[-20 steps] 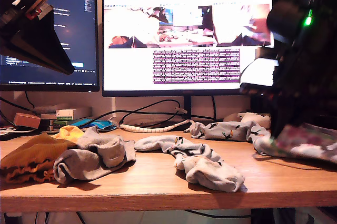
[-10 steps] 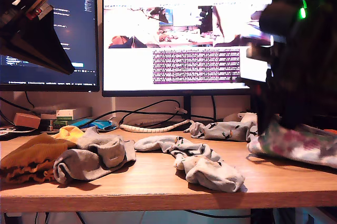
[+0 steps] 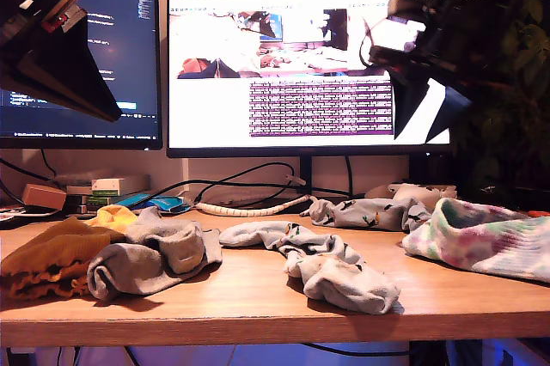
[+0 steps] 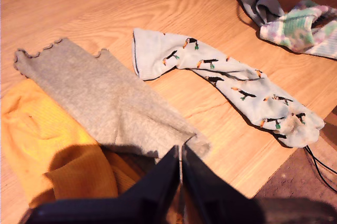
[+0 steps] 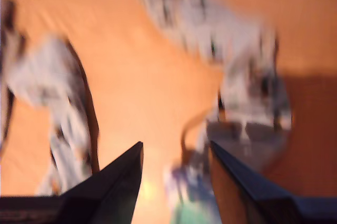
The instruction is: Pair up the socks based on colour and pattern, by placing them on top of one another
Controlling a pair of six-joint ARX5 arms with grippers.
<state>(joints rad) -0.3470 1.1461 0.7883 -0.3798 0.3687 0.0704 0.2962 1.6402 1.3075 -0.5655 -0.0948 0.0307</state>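
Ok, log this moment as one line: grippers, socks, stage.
my first gripper: shut, empty | my second gripper: open, raised, empty | tie-dye sock: on desk | toucan-print sock: unpaired | stage: between picks

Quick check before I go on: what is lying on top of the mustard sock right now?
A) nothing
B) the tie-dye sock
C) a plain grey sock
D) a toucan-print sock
C: the grey sock with the frilly cuff lies across the mustard sock, while the tie-dye sock and the print sock lie apart on the bare desk.
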